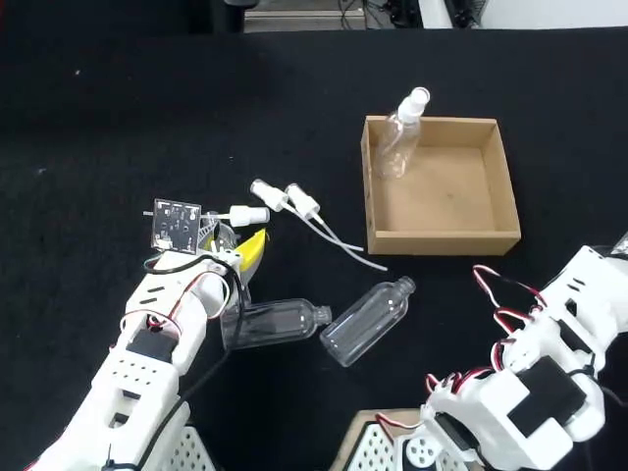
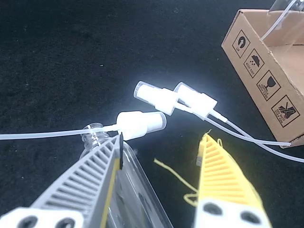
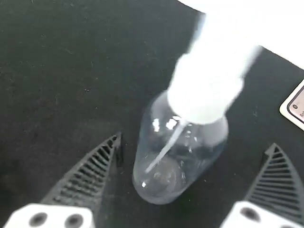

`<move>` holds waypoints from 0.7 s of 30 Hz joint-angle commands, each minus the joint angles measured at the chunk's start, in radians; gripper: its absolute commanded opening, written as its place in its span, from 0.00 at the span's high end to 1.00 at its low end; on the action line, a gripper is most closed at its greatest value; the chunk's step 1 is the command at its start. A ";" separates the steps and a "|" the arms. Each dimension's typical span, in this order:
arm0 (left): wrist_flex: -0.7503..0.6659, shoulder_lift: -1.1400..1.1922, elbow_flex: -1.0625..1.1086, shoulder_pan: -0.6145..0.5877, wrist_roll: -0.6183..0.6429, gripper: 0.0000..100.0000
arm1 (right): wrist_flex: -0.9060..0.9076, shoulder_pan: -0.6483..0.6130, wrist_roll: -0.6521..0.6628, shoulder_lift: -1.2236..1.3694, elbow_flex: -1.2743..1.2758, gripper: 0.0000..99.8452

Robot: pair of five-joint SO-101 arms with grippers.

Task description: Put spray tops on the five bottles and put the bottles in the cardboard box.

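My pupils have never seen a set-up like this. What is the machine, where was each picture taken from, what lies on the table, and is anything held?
Two small robot arms stand at a black table. The high view looks down from a fixed camera. The other two come from a camera on each arm's wrist, looking past its own two fingers. The left gripper is open over a bottle without a top, near three loose spray tops. The high view shows two topless bottles lying close by. The cardboard box holds a bottle with its top on. The right gripper is open around a second topped bottle, fingers apart from it. Nothing is gripped.
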 commanded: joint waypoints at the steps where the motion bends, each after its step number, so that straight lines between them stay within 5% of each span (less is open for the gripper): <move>1: -0.025 -0.014 -0.015 0.008 0.006 0.75 | -0.014 -0.028 -0.005 -0.045 -0.091 0.60; 21: -0.025 -0.014 -0.015 0.005 0.006 0.75 | -0.014 -0.037 -0.005 -0.008 -0.142 0.60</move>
